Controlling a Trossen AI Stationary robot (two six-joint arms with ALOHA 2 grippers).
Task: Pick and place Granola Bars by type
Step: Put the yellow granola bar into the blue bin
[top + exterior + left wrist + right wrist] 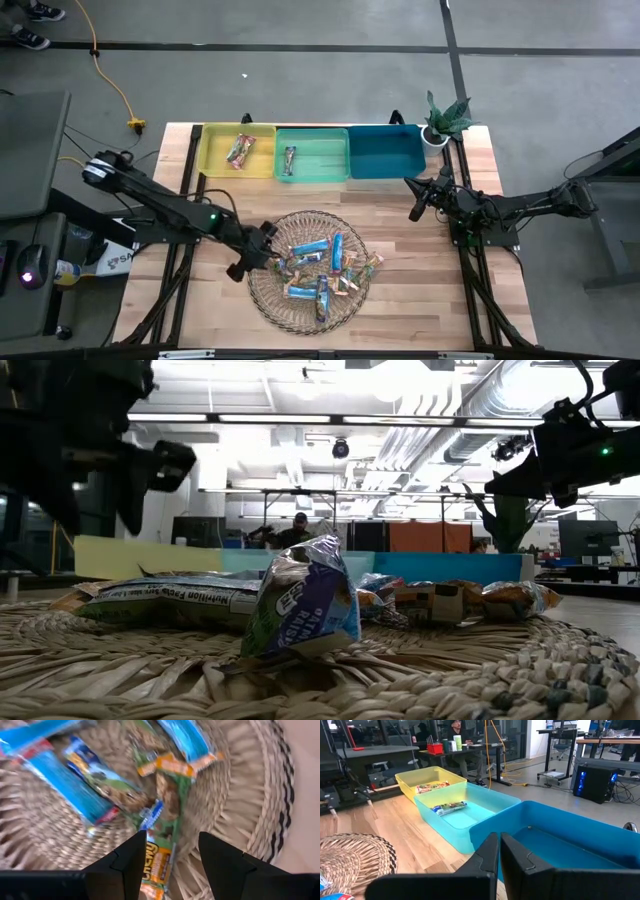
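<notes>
The Granola Bars (318,268) lie heaped on the round wicker plate (262,292) at the lower middle of the high view, with two already in the yellow bin (212,142) and one in the green bin (318,160) along the top; the teal bin (385,152) looks bare. I judge them light, flat and a little stiff inside, with shiny wrappers that will slide against each other and crinkle under pressure. So I would pinch one across its narrow width near the middle, not by the crimped end, which could slip or tear.

My left gripper (250,262) hangs at the plate's left edge, its fingers (131,862) parted and gripping nothing. In the left wrist view a green and orange bar (162,845) sits between them, just ahead of the tips; I cannot tell whether I touch it. My right gripper (418,205) waits at the right, below the teal bin, clenched and empty.
</notes>
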